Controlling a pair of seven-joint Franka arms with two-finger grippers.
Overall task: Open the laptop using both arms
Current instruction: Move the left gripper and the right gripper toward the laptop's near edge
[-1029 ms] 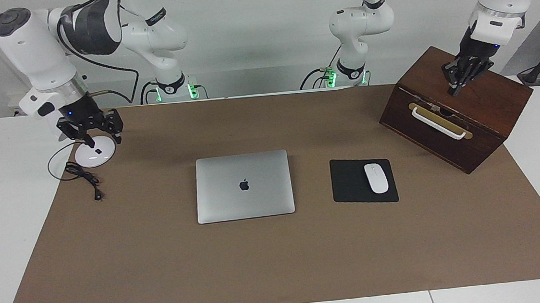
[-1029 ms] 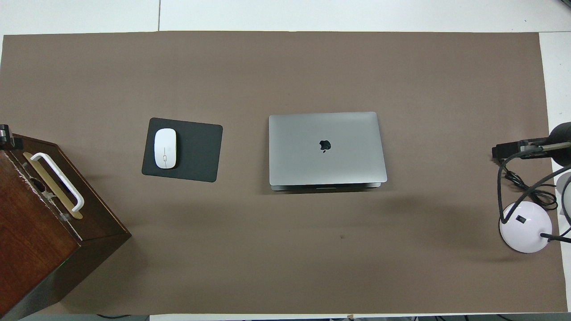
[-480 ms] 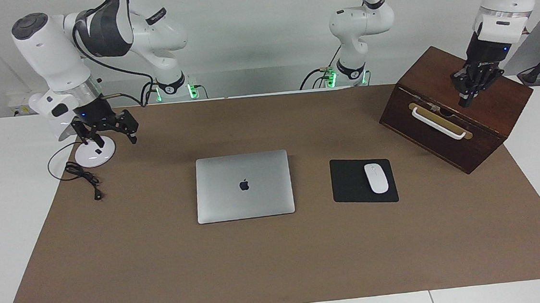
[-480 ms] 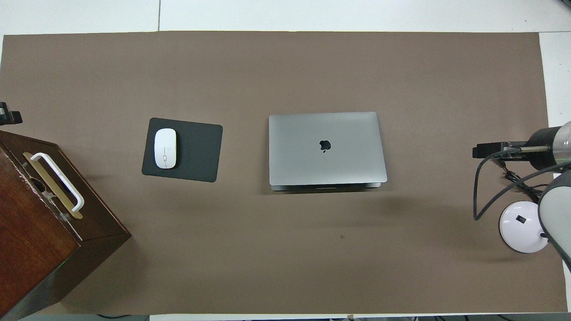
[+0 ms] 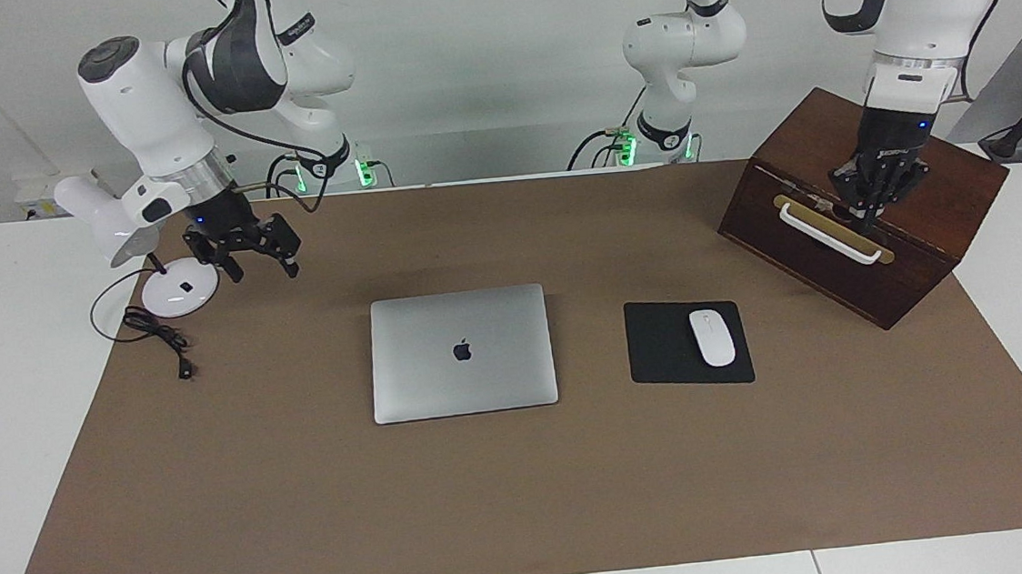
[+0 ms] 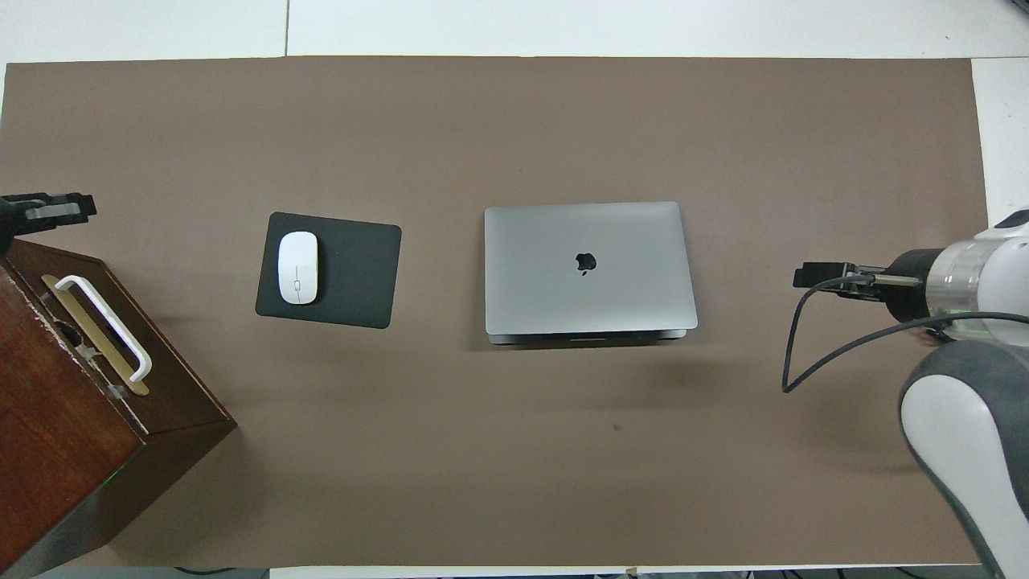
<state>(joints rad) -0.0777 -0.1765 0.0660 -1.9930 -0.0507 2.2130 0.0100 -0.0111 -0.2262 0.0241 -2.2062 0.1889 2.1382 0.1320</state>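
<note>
On a brown-matted worktop (image 5: 528, 505), the laptop (image 5: 461, 352) lies shut and untouched, so the whole opening remains. The right gripper (image 5: 245, 249), jaws apart, and the left gripper (image 5: 867, 204), jaws together, hang well apart from the laptop.

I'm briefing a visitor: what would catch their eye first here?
The closed silver laptop lies mid-mat, untouched. A white mouse sits on a black pad beside it. The left gripper, shut, hangs over the wooden box; the right gripper, open, hangs by the lamp base.
</note>
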